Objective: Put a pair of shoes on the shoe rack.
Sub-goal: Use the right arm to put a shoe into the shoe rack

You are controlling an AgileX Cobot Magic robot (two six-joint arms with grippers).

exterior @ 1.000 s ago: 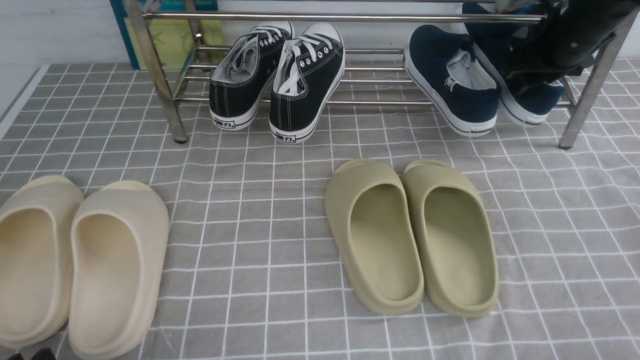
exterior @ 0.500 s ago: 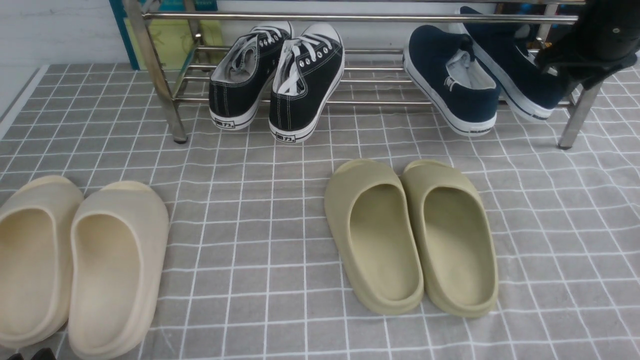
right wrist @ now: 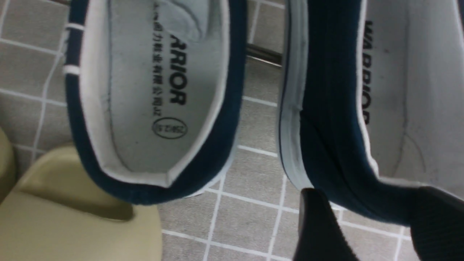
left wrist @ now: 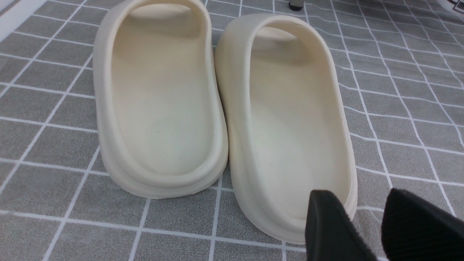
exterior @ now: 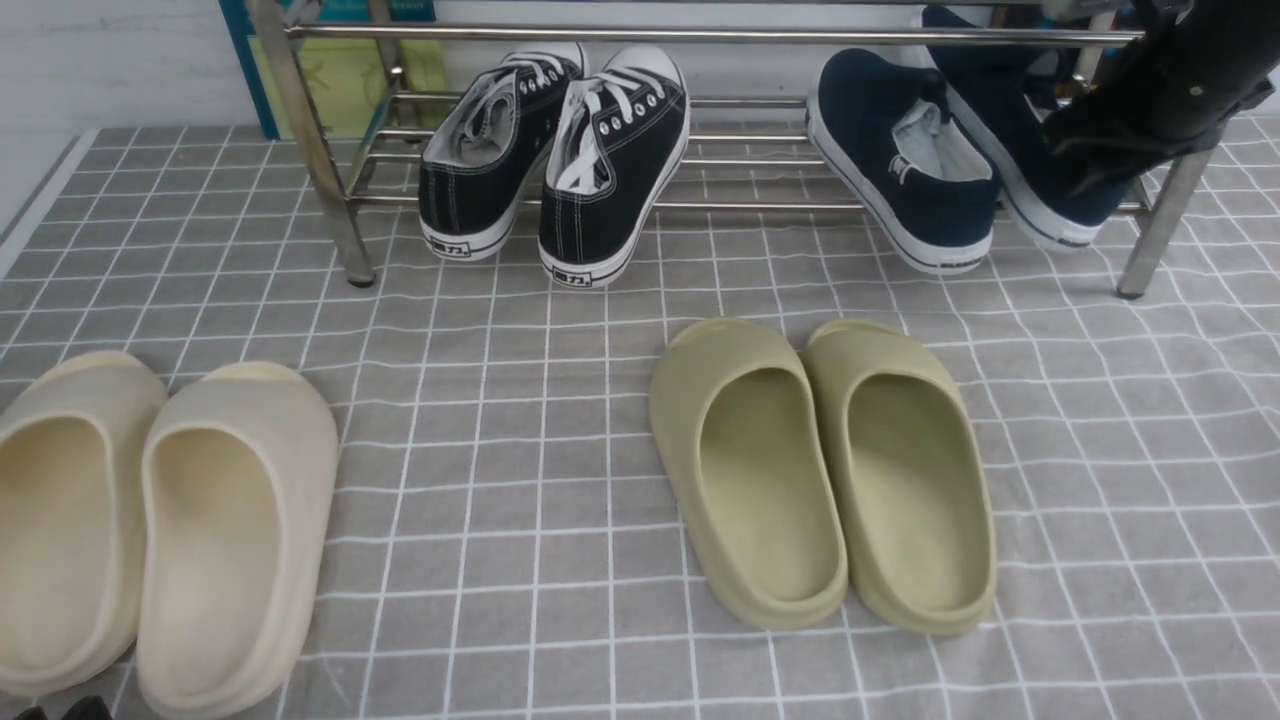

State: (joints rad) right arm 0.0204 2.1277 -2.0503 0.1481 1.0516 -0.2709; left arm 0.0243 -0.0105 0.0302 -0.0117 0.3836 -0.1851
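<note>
Right wrist view: right claw (right wrist: 366,195) grasps the tilted navy slip-on (right wrist: 326,108) by its heel at the shoe rack (exterior: 700,35). Next, settle it beside its mate (exterior: 900,170) and release. Left claw (left wrist: 362,195) gapes.

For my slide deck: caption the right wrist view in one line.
Right pincer pinches the heel of one navy slip-on; its mate sits alongside, an olive slide nearby.
</note>
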